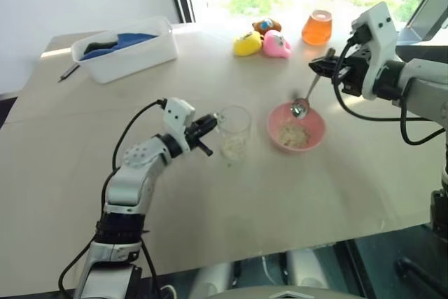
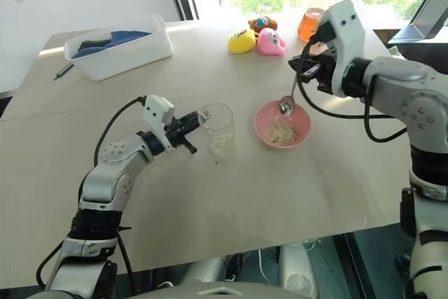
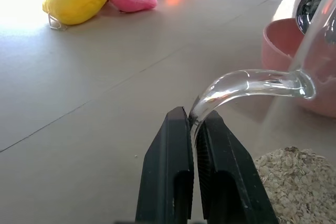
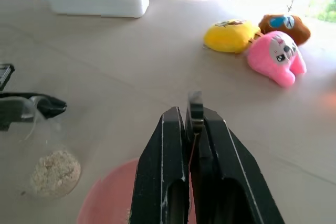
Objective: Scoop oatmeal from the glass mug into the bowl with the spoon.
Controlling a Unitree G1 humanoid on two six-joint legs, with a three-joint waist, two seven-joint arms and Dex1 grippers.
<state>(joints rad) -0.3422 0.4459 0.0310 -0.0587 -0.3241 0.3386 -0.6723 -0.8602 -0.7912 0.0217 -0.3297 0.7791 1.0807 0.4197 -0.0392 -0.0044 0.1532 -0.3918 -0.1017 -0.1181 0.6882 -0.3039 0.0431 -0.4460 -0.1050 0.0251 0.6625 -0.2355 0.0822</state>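
Note:
The glass mug stands upright on the table with pale oatmeal at its bottom. My left gripper is shut on the mug's curved handle, level with the table. Just right of the mug sits the pink bowl, which holds a small heap of oatmeal. My right gripper is shut on the top of the spoon's handle. The spoon hangs slanted downward, its small oval end just above the bowl's far rim.
A white tub with a blue cloth stands at the far left, with a dark pen beside it. A flask of orange liquid and yellow and pink plush toys sit at the back.

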